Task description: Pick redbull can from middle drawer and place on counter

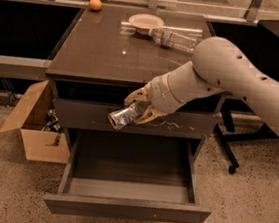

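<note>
Pincer (141, 108) pinching redbull can (122, 117) sideways, clear above open mid drawer (123, 208), just below worktop (111, 50) near edge, prob. for lift-over.

Office: chair castors (232, 169) right of jaws

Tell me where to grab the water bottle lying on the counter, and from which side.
Grip the water bottle mid-body from above, closing across its narrow width: it lies on its side, long axis roughly left-right, beside the bowl. The gripper is busy, holding the redbull can below the counter edge.
</note>
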